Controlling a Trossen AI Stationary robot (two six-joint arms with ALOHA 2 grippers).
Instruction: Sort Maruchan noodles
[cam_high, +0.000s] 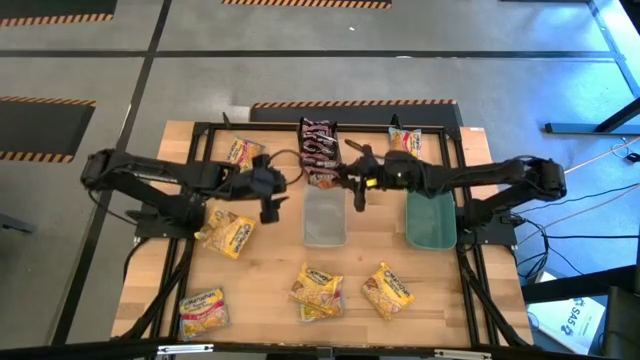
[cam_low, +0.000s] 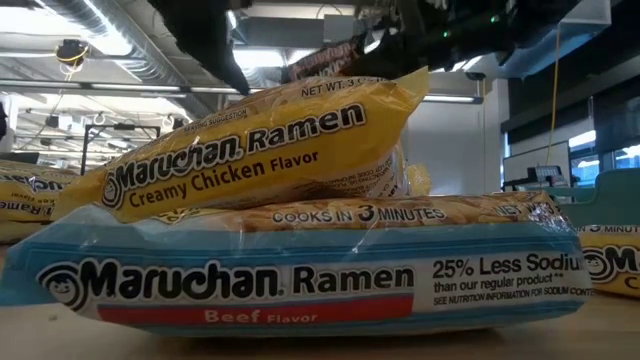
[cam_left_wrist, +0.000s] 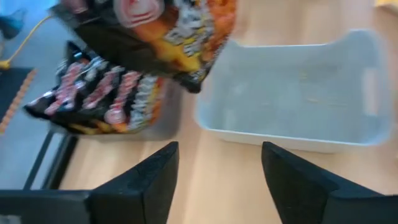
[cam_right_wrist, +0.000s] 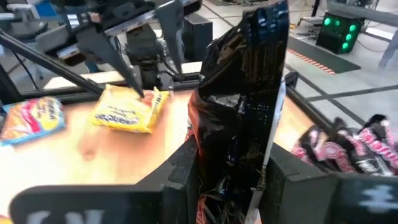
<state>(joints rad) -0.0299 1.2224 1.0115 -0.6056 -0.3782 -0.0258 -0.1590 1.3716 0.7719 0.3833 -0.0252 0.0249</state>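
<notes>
**Dark packet held over the dark bin, left jaws apart**

Clamped in the right gripper (cam_right_wrist: 230, 180): one dark brown-red packet (cam_right_wrist: 245, 93), hanging upright between the fingers, just beside the pile of like packets (cam_high: 320, 150) in the dark grey bin at the table's far edge. Held there, most likely, to be handed over and dropped with its own kind — dark flavour to dark bin.

Just beside the clear bin (cam_high: 325, 218), still without noodles, and toward the left: the left gripper (cam_high: 268, 190), jaws apart and gripping nothing. Seen past its fingers (cam_left_wrist: 140, 186) in the left wrist view: the clear bin's rim and the dark pile, with the held packet above. Apart, probably, in readiness to take the dark packet from the right gripper.

To the right of the clear one, the teal bin (cam_high: 431, 222), with nothing visible inside.

Left to sort, judging from above: loose yellow and orange packets along the near edge (cam_high: 318, 291), one at the near left corner (cam_high: 203, 311), two more at the far edge (cam_high: 243, 151). Much of the job undone.
</notes>
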